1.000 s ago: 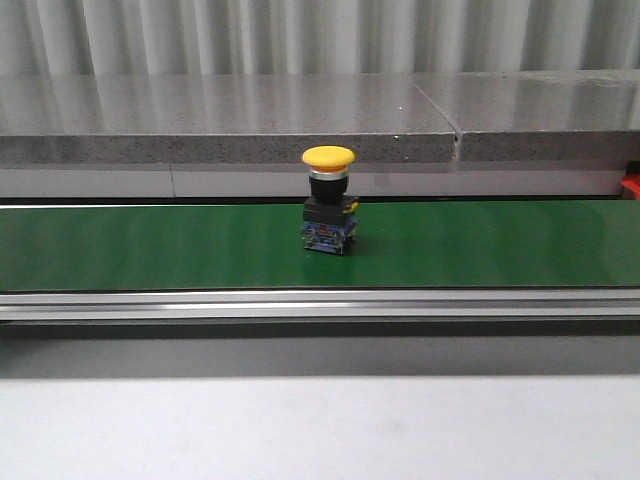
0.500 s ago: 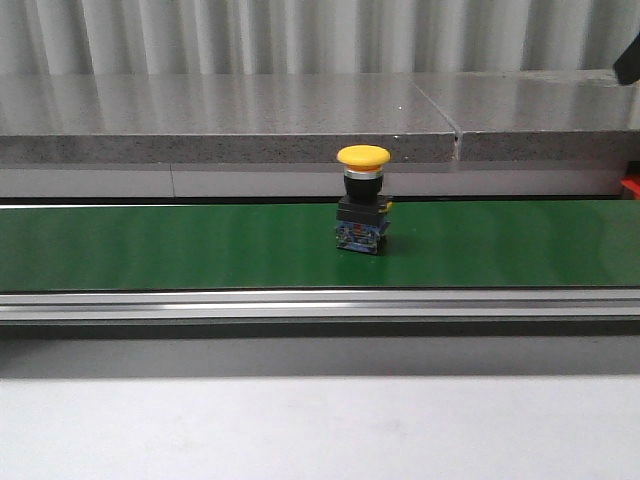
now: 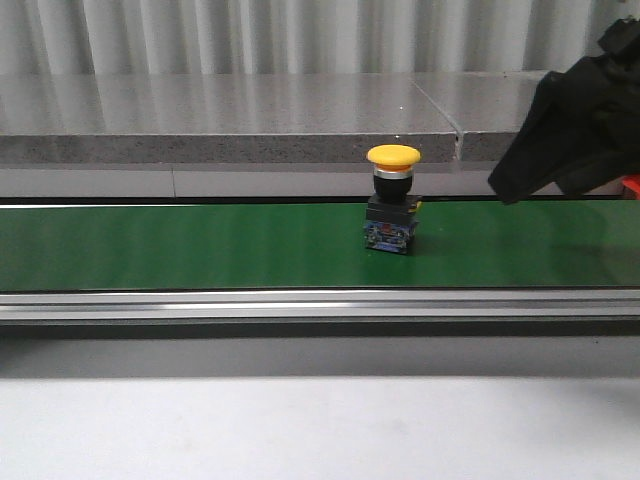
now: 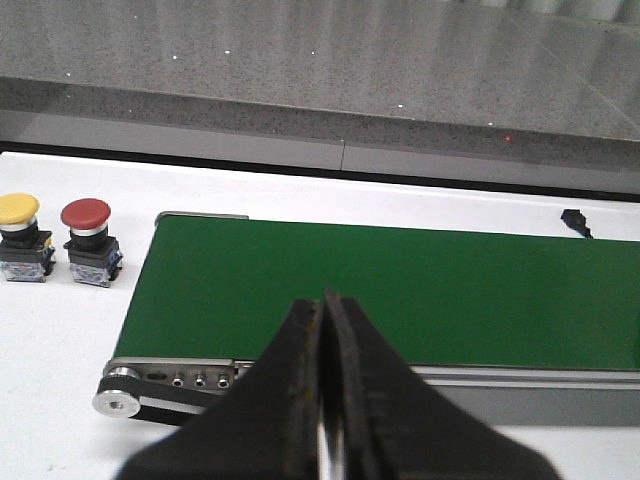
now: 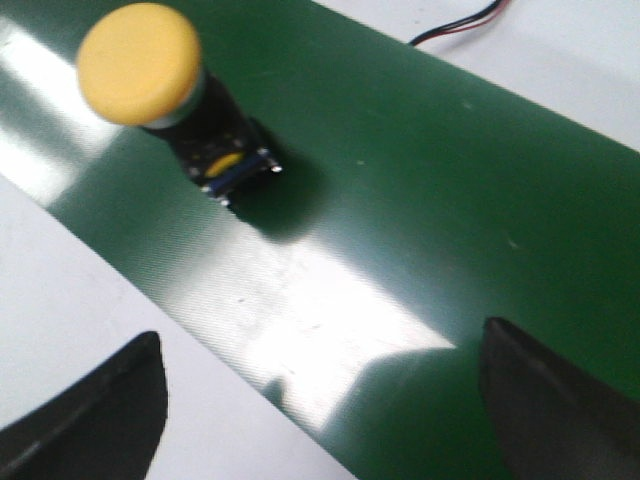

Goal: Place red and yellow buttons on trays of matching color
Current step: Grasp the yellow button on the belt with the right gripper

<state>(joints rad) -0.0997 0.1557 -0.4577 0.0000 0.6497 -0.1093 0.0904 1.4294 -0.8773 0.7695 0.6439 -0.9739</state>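
A yellow button on a black and blue base stands upright on the green conveyor belt, right of its middle. In the right wrist view the same yellow button lies ahead of my right gripper, which is open, empty and hovering over the belt's edge. My right arm hangs above the belt, to the right of this button. My left gripper is shut on nothing, near the belt's left end. A second yellow button and a red button stand on the white table beside that end. The trays are out of view.
A grey stone ledge runs behind the belt, and an aluminium rail along its front. A red sliver shows at the far right, behind my right arm. A black cable lies beyond the belt.
The yellow button has ridden to the right along the belt. My right arm has come into the front view from the upper right.
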